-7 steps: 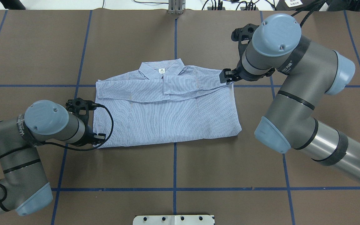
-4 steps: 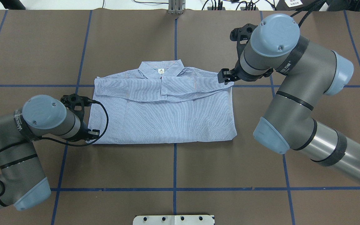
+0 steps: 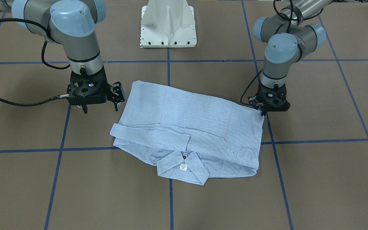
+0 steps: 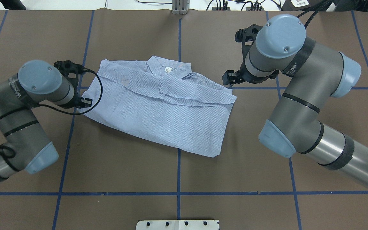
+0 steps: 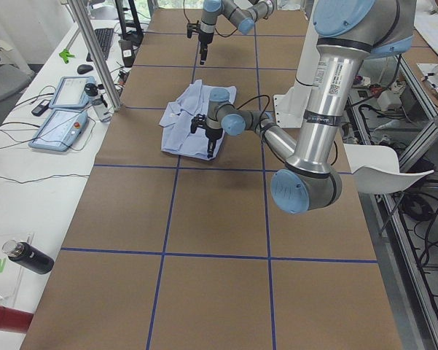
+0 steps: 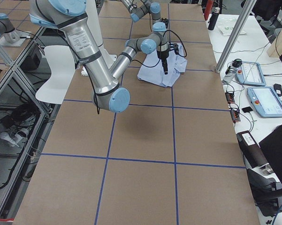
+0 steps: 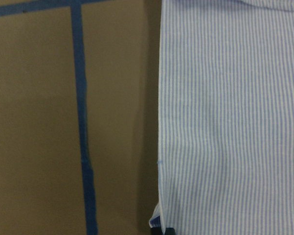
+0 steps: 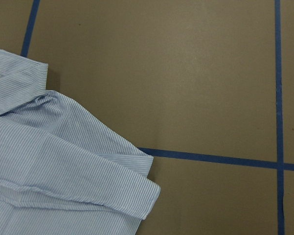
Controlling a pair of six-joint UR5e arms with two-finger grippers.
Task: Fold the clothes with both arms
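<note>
**Striped shirt (image 4: 161, 108) lay askew on the desk (image 4: 235, 166), one corner gripped.**
The left gripper (image 4: 85, 103) had its jaws clamped on the hem corner nearest it. The right gripper (image 3: 100, 108) hung jaws apart, empty, just beside the opposite shoulder end, the shirt's long axis running diagonally between them.

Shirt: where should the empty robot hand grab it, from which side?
Probably the shirt corner nearest the right gripper, coming from the robot's right side: its layered edge lies flat and points outward, while the left gripper is at the opposite corner.
</note>
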